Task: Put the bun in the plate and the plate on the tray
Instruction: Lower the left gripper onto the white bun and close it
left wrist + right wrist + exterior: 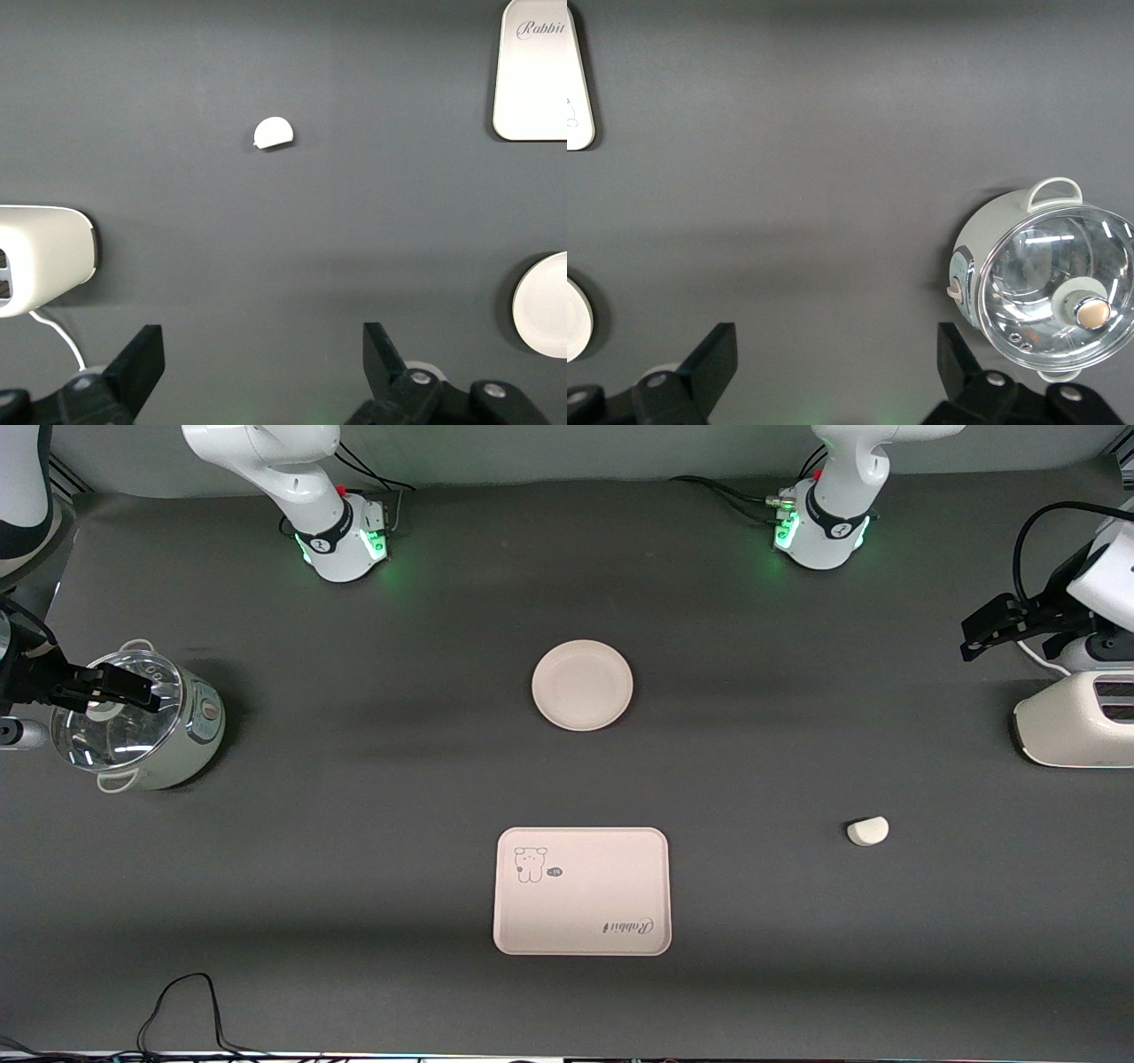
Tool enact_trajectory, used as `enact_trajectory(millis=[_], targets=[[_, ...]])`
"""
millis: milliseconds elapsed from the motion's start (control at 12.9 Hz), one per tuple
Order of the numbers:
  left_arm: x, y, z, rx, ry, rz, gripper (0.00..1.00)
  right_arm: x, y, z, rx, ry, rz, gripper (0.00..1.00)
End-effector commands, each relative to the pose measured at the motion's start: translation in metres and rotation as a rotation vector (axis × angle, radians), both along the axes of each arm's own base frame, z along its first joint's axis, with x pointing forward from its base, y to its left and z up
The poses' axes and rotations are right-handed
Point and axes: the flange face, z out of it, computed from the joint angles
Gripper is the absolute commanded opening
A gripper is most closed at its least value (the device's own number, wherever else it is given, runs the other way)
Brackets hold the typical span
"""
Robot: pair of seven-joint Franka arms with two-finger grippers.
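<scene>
The bun (868,831) lies on the dark table toward the left arm's end, nearer the front camera than the plate; it also shows in the left wrist view (275,133). The round cream plate (582,685) sits empty mid-table. The rabbit tray (581,890) lies empty, nearer the front camera than the plate. My left gripper (979,631) hangs open and empty beside the toaster, its fingers wide apart in the left wrist view (264,354). My right gripper (142,691) is open and empty over the pot, also seen in the right wrist view (837,354).
A pale green cooking pot with a glass lid (142,722) stands at the right arm's end. A white toaster (1076,722) stands at the left arm's end. A black cable (186,1001) loops along the table's front edge.
</scene>
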Motion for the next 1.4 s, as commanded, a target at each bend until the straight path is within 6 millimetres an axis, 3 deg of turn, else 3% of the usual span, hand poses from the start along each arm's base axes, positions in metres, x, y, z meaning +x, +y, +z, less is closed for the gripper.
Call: enact_trajectory(millis=[0,155,233,466,854,1010,1165,1320], targets=[[0.0,0.0,0.004,0.003,0.024,0.004,1.0,-0.007,0.0,0.005,-0.02,-0.004,0.019,1.0],[0.01,0.003,-0.007,0.009,0.022,0.0,1.0,-0.007,0.0,0.004,-0.02,-0.003,0.019,1.0],[0.026,0.004,-0.027,0.011,0.01,-0.001,1.0,-0.006,0.0,0.004,-0.018,-0.003,0.019,1.0],[0.086,0.0,-0.118,0.009,-0.008,-0.014,1.0,-0.006,0.001,0.004,-0.014,-0.003,0.018,1.0],[0.143,0.002,-0.268,0.006,-0.045,-0.012,1.0,-0.007,0.0,0.003,-0.012,-0.001,0.017,1.0],[0.152,0.003,-0.322,0.006,-0.059,-0.011,1.0,-0.007,0.0,0.003,-0.012,-0.001,0.017,1.0],[0.143,0.007,-0.367,0.006,-0.062,-0.006,1.0,-0.007,0.0,0.002,-0.012,0.0,0.017,1.0],[0.127,0.018,-0.392,0.005,-0.094,0.008,1.0,-0.007,0.0,0.002,-0.012,-0.001,0.017,1.0]])
